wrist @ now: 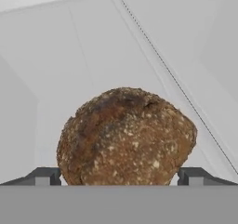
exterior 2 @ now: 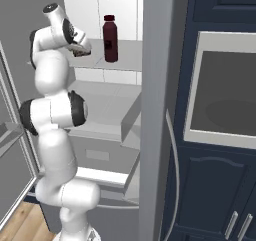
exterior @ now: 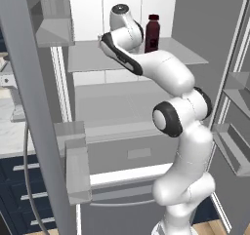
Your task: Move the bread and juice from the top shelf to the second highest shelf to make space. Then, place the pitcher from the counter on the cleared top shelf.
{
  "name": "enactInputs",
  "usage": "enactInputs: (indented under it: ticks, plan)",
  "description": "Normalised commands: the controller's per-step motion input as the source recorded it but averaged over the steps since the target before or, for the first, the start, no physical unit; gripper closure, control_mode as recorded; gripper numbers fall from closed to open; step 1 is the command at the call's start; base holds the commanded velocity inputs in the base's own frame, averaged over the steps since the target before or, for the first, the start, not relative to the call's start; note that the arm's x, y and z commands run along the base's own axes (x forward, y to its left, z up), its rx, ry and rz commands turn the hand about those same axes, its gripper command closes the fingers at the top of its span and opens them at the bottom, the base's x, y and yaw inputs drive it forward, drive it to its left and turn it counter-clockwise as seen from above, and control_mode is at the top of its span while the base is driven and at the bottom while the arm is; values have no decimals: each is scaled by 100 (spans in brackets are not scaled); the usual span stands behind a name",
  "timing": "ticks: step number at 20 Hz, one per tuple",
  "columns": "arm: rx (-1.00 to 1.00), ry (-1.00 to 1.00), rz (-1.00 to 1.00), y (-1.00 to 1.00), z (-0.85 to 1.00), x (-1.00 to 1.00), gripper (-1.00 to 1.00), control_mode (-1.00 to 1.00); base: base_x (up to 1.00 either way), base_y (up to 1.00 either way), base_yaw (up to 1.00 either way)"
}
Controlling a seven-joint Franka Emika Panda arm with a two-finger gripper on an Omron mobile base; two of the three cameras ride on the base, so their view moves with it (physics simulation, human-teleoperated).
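Observation:
The bread [wrist: 125, 137], a round brown lumpy loaf, rests on the top shelf [wrist: 186, 46] right in front of the hand. My gripper [wrist: 119, 176] is open, and one fingertip [wrist: 44, 176] stands at each side of the loaf. To the loaf's right on the top shelf [exterior: 185, 53] stands the juice [exterior: 152, 32], a slim maroon bottle, upright and clear of the hand [exterior 2: 80, 46]. The juice [exterior 2: 110, 38] is about a hand's width from the gripper. Below lies the second highest shelf [exterior: 107, 112] with its thick front rim. The pitcher is out of view. A strip of the counter [exterior: 7, 136] shows at far left.
The fridge stands open. Its left door [exterior: 34, 107] with bins [exterior: 78, 166] is close on the left, and the right door's bins [exterior: 234, 146] are on the right. A built-in oven [exterior 2: 225, 95] sits in navy cabinets beside the fridge.

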Motion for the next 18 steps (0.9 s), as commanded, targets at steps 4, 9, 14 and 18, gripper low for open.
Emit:
enactInputs:
  ticks: [4, 9, 14, 18]
  plan:
    - [0, -45, 0, 0, -41, -83, 100, -100, 0, 0, 0]
    - [0, -40, 0, -1, -33, -93, 100, -100, 0, 0, 0]
    - [0, -1, 0, -21, 6, -100, 100, -100, 0, 0, 0]
    - [0, 15, 4, -15, 26, -100, 100, -100, 0, 0, 0]
